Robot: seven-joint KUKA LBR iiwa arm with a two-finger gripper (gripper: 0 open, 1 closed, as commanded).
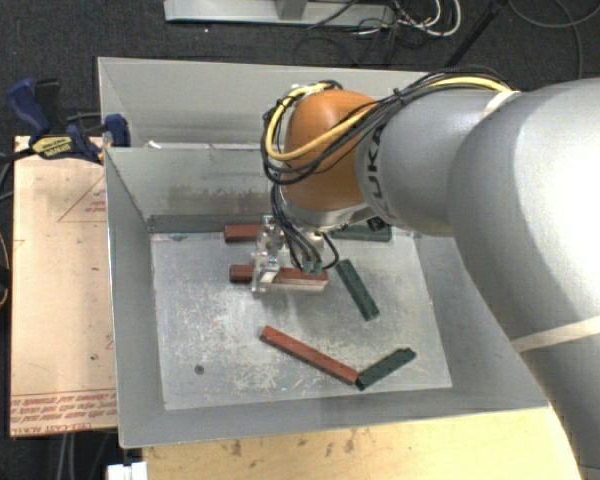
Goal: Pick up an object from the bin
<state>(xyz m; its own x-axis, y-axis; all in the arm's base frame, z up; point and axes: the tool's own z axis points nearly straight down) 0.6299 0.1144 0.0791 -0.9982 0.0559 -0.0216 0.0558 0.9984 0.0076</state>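
Grey metal walls [130,268] close the bin, and its scratched floor carries a few loose sticks. We take the gripper [268,271] as our mark.

Nearest to us, well in front of the gripper, lies a long red-brown bar [308,355]. It slants, and its right end touches a short dark green bar [387,365]; together they make a shallow V.

The gripper itself is low, right at a short red-brown bar [310,281] near the middle of the bin. That bar lies flat, with its long axis crosswise, left to right in the camera view; one end shows on each side of the gripper. We cannot tell whether the gripper is spread or clamped on it.

Just right of the gripper a second dark green bar [359,289] lies on a slant, its far end towards the arm.

Behind the gripper, close to the back wall, sits another short red-brown bar [242,233], crosswise. To the gripper's far right a green piece [368,232] shows under the arm.

Above the gripper we see the orange wrist cover [320,148], looped with yellow and black cables [276,143].

Beyond the bin is dark carpet [40,28], with a grey metal stand [270,6] and tangled cords [420,8].
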